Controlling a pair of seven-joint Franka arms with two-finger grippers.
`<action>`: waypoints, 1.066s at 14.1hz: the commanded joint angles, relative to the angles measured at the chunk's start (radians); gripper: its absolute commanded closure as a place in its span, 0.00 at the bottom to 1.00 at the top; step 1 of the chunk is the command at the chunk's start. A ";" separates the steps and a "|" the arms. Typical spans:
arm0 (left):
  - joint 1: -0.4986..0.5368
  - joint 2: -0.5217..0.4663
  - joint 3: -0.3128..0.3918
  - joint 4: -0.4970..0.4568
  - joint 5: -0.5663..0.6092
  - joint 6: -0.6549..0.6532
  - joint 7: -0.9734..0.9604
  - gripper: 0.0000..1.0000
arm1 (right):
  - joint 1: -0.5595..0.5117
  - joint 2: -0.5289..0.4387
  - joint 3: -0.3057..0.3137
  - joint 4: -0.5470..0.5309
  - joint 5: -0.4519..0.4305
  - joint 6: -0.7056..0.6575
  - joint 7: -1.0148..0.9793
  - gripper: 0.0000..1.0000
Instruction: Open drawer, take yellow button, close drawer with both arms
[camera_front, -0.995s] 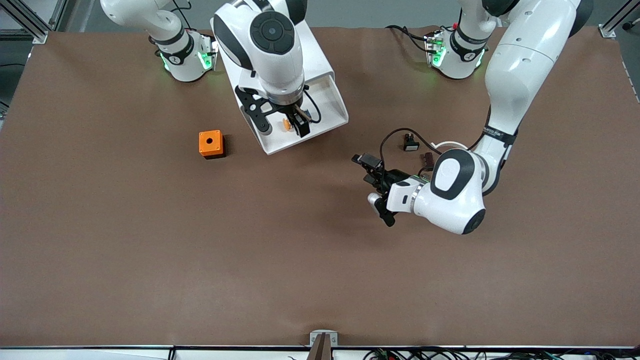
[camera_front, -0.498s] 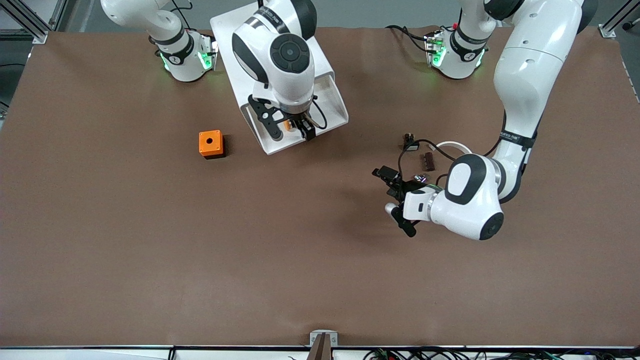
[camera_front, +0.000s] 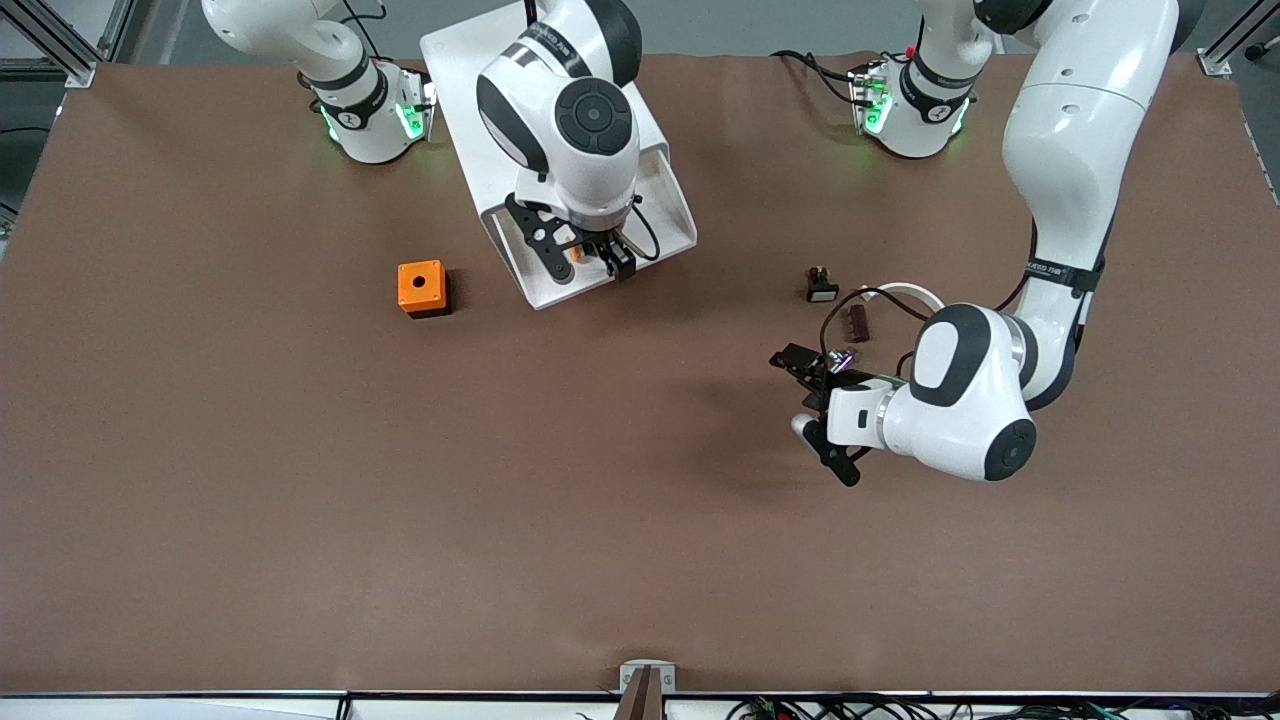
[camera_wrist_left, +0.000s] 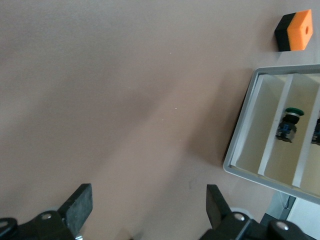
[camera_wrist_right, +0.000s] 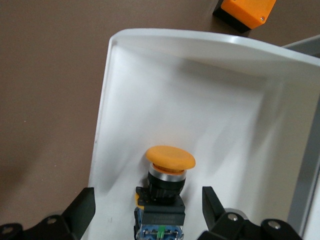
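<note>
The white drawer (camera_front: 668, 215) stands open, pulled out of the white cabinet (camera_front: 462, 60). The button (camera_front: 572, 252) lies in it, with an orange-yellow cap, a black body and a bluish rear end. My right gripper (camera_front: 592, 262) is open and low in the drawer. In the right wrist view the button (camera_wrist_right: 169, 159) lies between the gripper's (camera_wrist_right: 148, 210) spread fingers, with a gap on each side. My left gripper (camera_front: 820, 412) is open and empty over bare table toward the left arm's end. The left wrist view (camera_wrist_left: 148, 202) shows only brown table between its fingers.
An orange cube with a round hole (camera_front: 421, 287) sits beside the drawer toward the right arm's end. A small black part with a white face (camera_front: 822, 290) and a dark brown part (camera_front: 857, 322) lie by the left arm. The left wrist view shows a green-capped part (camera_wrist_left: 289, 122) in a drawer compartment.
My left gripper has drawn back from the drawer toward the left arm's end and nearer the front camera. My right gripper has shifted slightly over the drawer and now straddles the button.
</note>
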 joint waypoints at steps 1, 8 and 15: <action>0.003 -0.008 -0.001 -0.001 0.023 0.008 -0.008 0.00 | 0.013 -0.008 -0.010 -0.013 0.011 -0.001 0.016 0.35; 0.003 -0.009 0.002 0.009 0.026 0.025 -0.009 0.00 | 0.010 -0.011 -0.010 0.041 0.013 -0.026 0.013 0.82; -0.089 -0.028 0.004 0.029 0.196 0.061 -0.346 0.00 | -0.266 -0.055 -0.019 0.348 0.074 -0.515 -0.234 0.81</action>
